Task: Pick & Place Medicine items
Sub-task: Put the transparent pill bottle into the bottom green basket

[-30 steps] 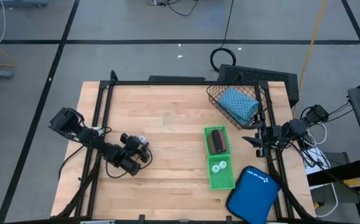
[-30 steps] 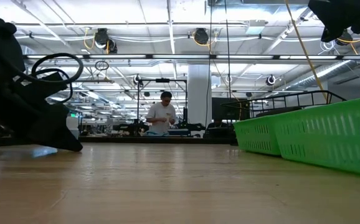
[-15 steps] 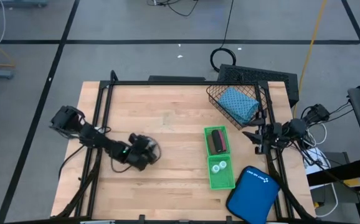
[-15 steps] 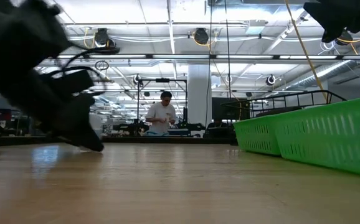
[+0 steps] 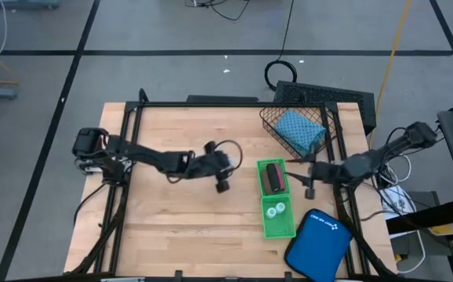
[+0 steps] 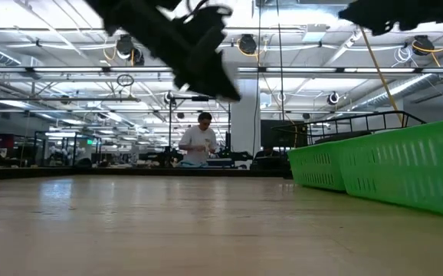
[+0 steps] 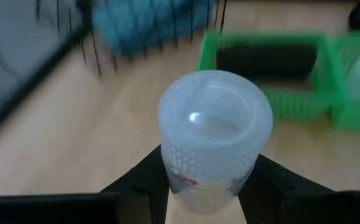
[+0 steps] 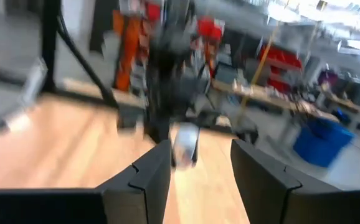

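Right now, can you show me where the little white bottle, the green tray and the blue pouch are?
white bottle (image 7: 216,134): left wrist view, on its lid.
green tray (image 5: 261,205): high view, on its left rim.
teal-blue pouch (image 5: 299,131): high view, on its textured top.

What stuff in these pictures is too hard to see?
- White bottle: its label, hidden between the left gripper's fingers in the left wrist view.
- Green tray: its contents, hidden by its wall in the low view.
- Teal-blue pouch: its underside, hidden inside the wire basket in the high view.
- Right gripper: open and empty in the right wrist view, but everything beyond its fingers is motion-blurred.
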Available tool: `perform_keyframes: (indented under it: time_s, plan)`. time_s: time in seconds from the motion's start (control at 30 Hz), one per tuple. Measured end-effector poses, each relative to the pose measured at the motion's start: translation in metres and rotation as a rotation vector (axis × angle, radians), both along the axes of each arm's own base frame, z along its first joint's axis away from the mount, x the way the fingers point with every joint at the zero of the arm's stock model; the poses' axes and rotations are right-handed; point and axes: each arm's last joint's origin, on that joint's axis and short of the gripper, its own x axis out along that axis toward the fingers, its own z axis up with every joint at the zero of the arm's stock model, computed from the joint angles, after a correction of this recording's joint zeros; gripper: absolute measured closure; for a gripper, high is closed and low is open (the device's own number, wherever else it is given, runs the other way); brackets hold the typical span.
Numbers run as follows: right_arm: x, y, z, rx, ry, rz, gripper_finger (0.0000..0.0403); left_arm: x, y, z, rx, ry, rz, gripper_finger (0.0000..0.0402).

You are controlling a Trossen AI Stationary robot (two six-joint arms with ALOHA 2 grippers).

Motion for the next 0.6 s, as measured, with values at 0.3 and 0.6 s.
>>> perform_keyframes:
  time_s: [0.3,0.6]
  plan:
    - [0.064,-0.008,-0.006,0.020,0.231,0.036,0.0248,0.059,0.002,0.038,0.146,-0.070,-0.203,0.0254]
    - [0.091,-0.025,0.001,0.087,0.238,0.043,0.0206,0.074,-0.008,0.040,0.213,-0.067,-0.273,0.0245]
